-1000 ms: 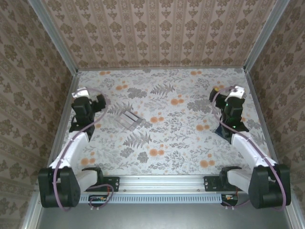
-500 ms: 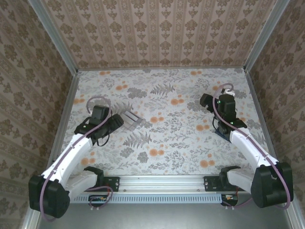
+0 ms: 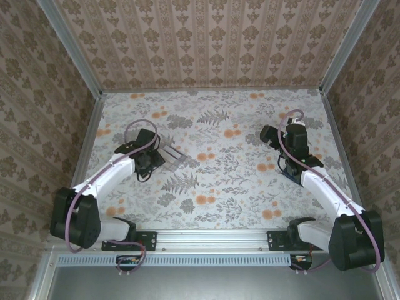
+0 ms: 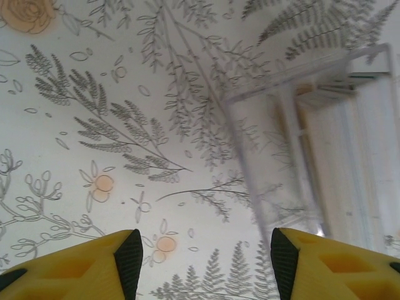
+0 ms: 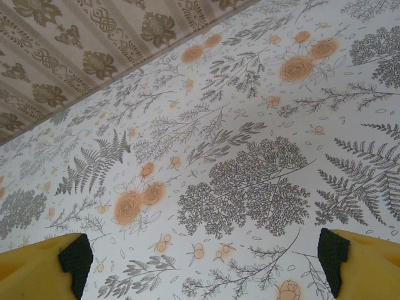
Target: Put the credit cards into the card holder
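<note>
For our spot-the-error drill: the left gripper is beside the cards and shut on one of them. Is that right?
Not quite. The left gripper is beside the cards, but it is open and holding nothing, as the left wrist view shows.

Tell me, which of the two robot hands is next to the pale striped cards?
The left hand, open, right at the edge of the cards. The right hand hangs on the opposite side, far from them.
</note>
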Available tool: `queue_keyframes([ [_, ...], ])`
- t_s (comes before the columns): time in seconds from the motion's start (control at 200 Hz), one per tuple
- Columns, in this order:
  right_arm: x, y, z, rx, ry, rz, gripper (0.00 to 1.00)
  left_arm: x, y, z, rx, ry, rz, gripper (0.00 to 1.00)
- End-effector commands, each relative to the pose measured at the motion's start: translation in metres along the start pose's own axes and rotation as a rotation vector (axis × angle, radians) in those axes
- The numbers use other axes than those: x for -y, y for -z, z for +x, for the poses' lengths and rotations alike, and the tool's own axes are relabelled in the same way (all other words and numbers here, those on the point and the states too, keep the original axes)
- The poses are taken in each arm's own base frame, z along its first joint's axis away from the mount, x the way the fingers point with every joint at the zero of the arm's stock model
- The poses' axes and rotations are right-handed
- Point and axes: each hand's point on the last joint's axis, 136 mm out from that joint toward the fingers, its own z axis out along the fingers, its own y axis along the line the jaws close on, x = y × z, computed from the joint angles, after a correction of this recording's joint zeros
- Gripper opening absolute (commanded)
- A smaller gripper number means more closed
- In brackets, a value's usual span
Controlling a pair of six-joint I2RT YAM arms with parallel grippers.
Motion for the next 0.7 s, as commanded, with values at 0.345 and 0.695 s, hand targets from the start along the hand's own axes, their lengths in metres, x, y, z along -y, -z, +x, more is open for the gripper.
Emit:
queue_keyframes([
  [0.345,0.001,-0.002,0.004,-0.037,-0.001,0.019,0.96,0.016,-0.024,0.004,-0.062,0.047,0.008,0.42],
  [0.695,0.012,-0.001,0.006,-0.023,-0.027,0.065,0.97,0.051,-0.021,0.002,-0.069,-0.147,0.139,0.15],
])
